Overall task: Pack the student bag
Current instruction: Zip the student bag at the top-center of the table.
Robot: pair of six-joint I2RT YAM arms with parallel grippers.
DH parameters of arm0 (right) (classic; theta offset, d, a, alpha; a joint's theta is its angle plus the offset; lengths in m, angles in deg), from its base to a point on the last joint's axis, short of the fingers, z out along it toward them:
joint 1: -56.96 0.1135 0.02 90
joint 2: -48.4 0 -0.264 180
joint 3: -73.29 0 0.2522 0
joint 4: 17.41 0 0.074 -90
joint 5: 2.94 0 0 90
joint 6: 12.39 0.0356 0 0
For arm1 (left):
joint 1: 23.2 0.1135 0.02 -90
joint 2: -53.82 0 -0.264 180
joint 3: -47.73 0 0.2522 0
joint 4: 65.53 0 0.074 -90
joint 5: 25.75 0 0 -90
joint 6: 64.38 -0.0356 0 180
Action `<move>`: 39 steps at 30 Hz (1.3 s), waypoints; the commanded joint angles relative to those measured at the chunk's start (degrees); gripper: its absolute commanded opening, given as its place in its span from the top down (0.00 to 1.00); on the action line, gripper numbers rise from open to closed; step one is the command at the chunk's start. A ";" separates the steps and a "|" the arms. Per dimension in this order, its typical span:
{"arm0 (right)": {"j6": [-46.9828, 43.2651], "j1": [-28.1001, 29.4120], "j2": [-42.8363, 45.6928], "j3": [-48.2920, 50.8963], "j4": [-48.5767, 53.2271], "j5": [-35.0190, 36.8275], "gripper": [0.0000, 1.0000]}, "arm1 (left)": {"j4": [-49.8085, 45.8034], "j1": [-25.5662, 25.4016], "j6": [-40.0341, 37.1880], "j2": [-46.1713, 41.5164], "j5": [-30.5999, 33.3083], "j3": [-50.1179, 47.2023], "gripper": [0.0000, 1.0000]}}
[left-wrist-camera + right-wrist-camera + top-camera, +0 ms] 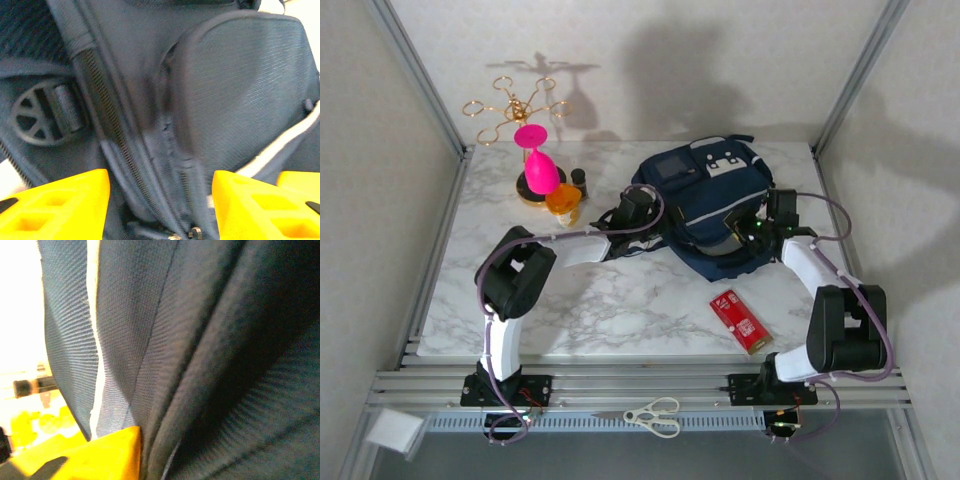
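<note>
student bag (705, 200) is seen lying on the marble counter (620, 300), upper right of centre in the top view, with its white-patched end toward the back wall. it is flanked by both arms: left arm (570, 247) is extended to its left edge, right arm (815, 262) to its lower right edge.

left fingers (60, 207) are seen apart in the left wrist view, one at each bottom corner, with navy fabric and a zip line running down into the gap. a round strap buckle (42, 115) is seen at mid left. whether the fabric is touched cannot be told.

right fingers (105, 455): one yellow finger is seen at bottom left of the right wrist view, pressed against a fold of the bag beside its light trim. the other is hidden by fabric – apart or together cannot be told.

elsewhere on the counter: red packet (741, 321) at lower right, apart from the bag. orange bottle (563, 203), pink goblet (536, 160) and small dark bottle (579, 181) are grouped at upper left by a gold wire stand (524, 190). scissors (654, 416) are laid on the front rail – bottom centre.
</note>
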 commanded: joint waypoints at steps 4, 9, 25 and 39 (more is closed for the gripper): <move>5.59 -0.24 5.46 -2.34 -6.08 -5.98 0.93 | 5.19 0.47 7.04 -2.38 1.14 -2.33 0.50; 8.45 -1.05 6.14 -3.07 -6.75 -8.20 0.97 | 7.80 0.97 10.62 -2.22 3.02 -2.48 0.56; 10.20 -1.62 6.53 -2.26 -8.29 -9.16 0.98 | 12.54 -1.21 27.45 2.08 1.07 -1.54 0.66; 10.39 -1.62 7.67 -2.40 -7.16 -9.80 0.98 | 16.58 -1.67 33.04 5.30 -1.16 -1.40 0.60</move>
